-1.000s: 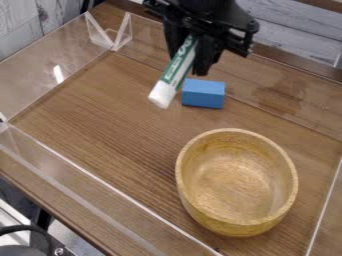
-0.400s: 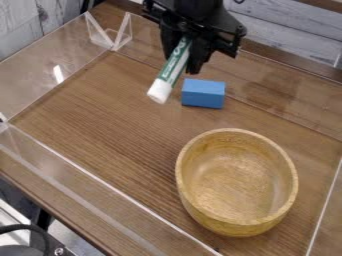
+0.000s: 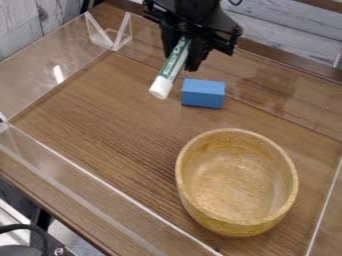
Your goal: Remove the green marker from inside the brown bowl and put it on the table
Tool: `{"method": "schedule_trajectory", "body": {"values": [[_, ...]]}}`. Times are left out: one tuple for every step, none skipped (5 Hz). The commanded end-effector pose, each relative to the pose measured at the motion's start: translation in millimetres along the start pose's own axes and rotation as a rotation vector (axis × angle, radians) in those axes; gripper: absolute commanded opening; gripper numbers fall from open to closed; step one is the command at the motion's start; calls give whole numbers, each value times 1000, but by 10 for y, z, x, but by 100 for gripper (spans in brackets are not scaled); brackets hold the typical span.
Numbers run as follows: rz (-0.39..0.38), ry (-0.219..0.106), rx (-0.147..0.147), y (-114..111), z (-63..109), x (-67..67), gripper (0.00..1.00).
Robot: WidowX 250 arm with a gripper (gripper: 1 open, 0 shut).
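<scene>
The black robot gripper (image 3: 185,52) occupies the upper centre of the frame, pointing steeply downward. Its fingers are closed on the thick cylindrical green marker (image 3: 168,70), gripping the white barrel with green lettering near its upper end. The marker hangs tilted, its lower white end toward the lower left, above the brown wood-grain table (image 3: 107,120); whether that end touches the surface cannot be determined.

A small blue rectangular block (image 3: 203,93) lies on the table just right of the marker's lower end.

The wide, shallow round bowl of light brown wood (image 3: 238,180) sits in the lower right of the frame, well apart from the marker, with nothing inside it.

Low clear acrylic walls (image 3: 40,160) border the table along the left and upper edges.
</scene>
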State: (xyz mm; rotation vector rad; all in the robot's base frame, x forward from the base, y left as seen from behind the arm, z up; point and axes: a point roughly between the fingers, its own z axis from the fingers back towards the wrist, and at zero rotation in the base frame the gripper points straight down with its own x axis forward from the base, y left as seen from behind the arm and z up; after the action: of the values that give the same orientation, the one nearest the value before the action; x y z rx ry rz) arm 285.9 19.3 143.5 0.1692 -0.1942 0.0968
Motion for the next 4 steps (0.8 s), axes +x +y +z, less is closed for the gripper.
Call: {"method": "schedule_trajectory", "body": {"values": [[35, -59, 10, 71, 77, 162, 0], [28, -58, 12, 221, 102, 72, 0], [23, -62, 10, 467, 63, -43, 0], [10, -72, 5, 738, -33, -96, 0]]}}
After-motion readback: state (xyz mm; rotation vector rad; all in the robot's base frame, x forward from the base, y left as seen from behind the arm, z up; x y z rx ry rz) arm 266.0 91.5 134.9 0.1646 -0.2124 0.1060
